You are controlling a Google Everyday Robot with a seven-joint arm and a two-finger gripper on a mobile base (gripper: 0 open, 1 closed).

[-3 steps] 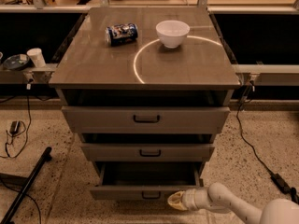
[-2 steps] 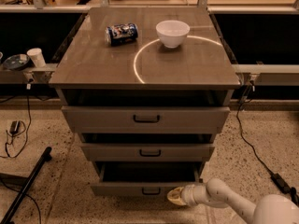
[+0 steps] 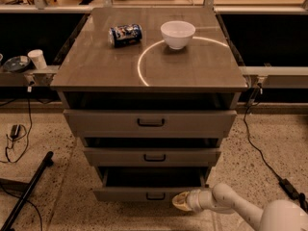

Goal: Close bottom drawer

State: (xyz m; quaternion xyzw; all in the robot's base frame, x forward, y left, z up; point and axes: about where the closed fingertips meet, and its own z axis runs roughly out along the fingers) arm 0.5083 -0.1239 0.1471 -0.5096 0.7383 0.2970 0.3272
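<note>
The bottom drawer [image 3: 144, 194] is the lowest and narrowest of three grey-brown fronts, with a small black bar handle [image 3: 155, 196]. It stands pulled out a little, with a dark gap above its front. My gripper [image 3: 182, 201] is at the end of a white arm [image 3: 226, 203] coming in from the lower right. It sits low against the right part of the bottom drawer's front, just right of the handle.
The cabinet top [image 3: 96, 66] carries a blue can [image 3: 125, 34] lying on its side and a white bowl [image 3: 177, 33]. The two upper drawers [image 3: 150, 122] also stand slightly open. A black pole [image 3: 26, 191] and cables [image 3: 262, 150] lie on the speckled floor.
The bottom drawer has slid inward toward the cabinet, and my gripper has followed it forward against its front.
</note>
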